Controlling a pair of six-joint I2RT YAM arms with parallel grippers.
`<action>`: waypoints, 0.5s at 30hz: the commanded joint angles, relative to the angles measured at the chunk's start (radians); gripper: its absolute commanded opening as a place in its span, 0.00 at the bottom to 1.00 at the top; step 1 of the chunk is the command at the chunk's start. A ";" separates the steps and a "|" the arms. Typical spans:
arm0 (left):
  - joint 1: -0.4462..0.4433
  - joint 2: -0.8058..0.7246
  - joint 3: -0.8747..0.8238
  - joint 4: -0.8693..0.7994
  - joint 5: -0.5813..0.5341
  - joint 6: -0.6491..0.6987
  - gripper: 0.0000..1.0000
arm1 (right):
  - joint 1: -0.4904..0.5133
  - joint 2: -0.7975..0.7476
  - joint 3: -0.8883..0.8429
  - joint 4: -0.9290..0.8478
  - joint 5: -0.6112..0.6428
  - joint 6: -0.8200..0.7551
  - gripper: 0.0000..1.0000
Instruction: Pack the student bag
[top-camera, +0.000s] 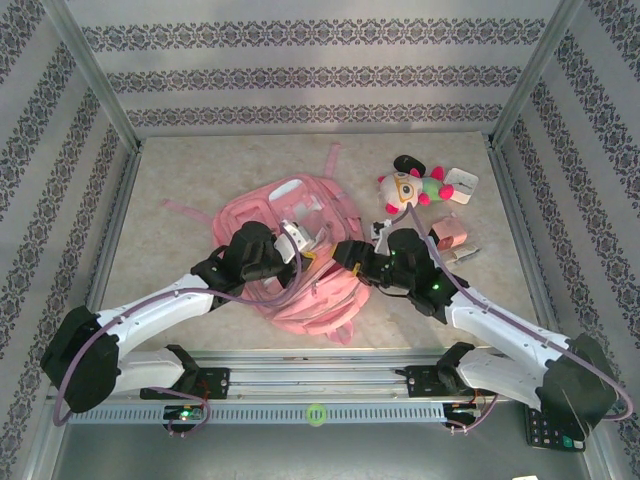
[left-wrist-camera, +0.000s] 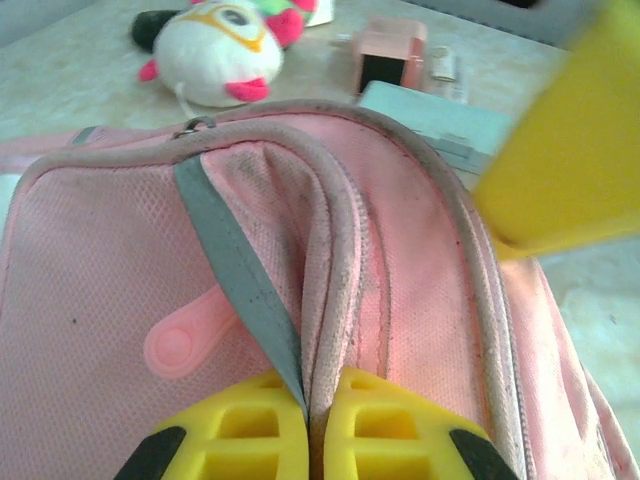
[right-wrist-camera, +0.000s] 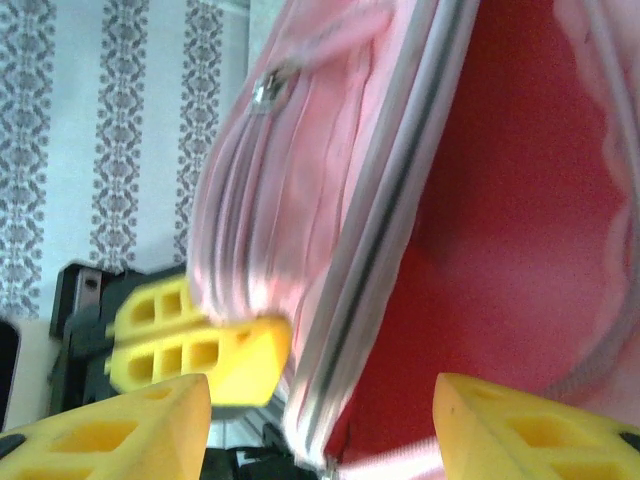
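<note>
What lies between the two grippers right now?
The zippered rim of the student bag: in the right wrist view it stands within the open right gripper, the left gripper pinching its fabric alongside.

Bare desk (top-camera: 160, 250) lies open along the left side and the far edge, but the student bag (top-camera: 300, 300) fills the middle, and just right of it the plush toy (top-camera: 408, 187), a white box (top-camera: 460, 186) and a small pink case (top-camera: 452, 236) crowd the passage toward the right wall.
</note>
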 joint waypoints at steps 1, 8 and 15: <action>0.024 -0.047 0.042 0.070 0.191 0.151 0.00 | -0.012 0.059 0.042 0.060 -0.059 0.033 0.61; 0.096 -0.042 0.056 -0.003 0.243 0.248 0.00 | -0.003 0.143 0.068 0.204 -0.035 0.081 0.24; 0.208 0.038 0.142 -0.100 0.206 0.325 0.01 | 0.150 0.056 -0.005 0.257 0.274 0.105 0.00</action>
